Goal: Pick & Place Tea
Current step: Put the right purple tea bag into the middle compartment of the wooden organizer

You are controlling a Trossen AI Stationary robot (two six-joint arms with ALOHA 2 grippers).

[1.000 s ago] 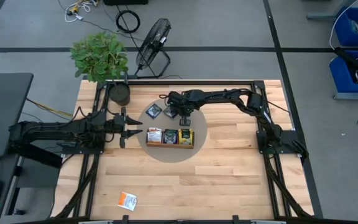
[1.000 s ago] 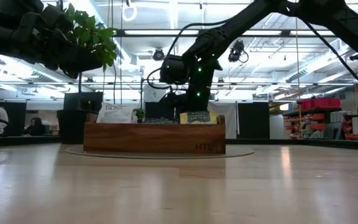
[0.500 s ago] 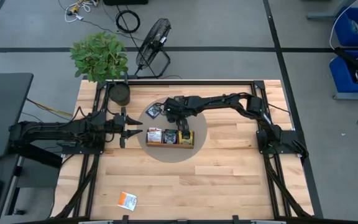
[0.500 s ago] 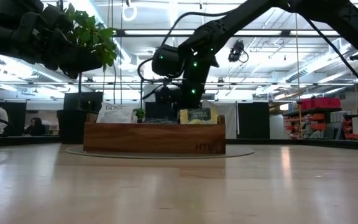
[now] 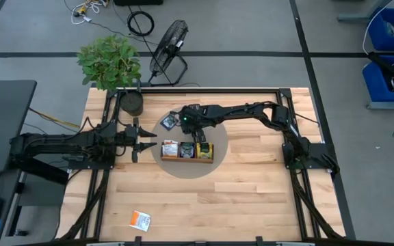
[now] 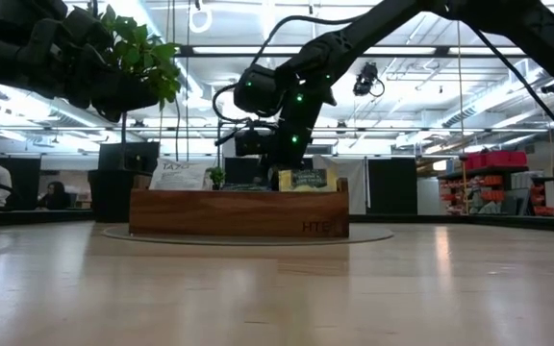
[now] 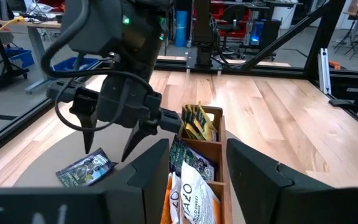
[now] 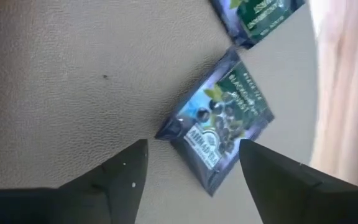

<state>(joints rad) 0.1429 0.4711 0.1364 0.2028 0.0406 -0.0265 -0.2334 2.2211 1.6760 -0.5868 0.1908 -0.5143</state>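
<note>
Grey round mat [image 5: 183, 169], right gripper [image 7: 109, 147] spread wide and empty above navy tea sachet [image 8: 219, 122].

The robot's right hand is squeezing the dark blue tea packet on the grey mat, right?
Not quite. The right hand is open, not squeezing. In the right wrist view its two fingers stand apart above the dark blue tea packet, which lies flat on the grey mat. The left wrist view shows the same.

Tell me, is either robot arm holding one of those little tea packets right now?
No, nothing is held. The right tool hangs open above a dark navy sachet lying on the round mat. The left tool waits open beside the wooden tray.
</note>
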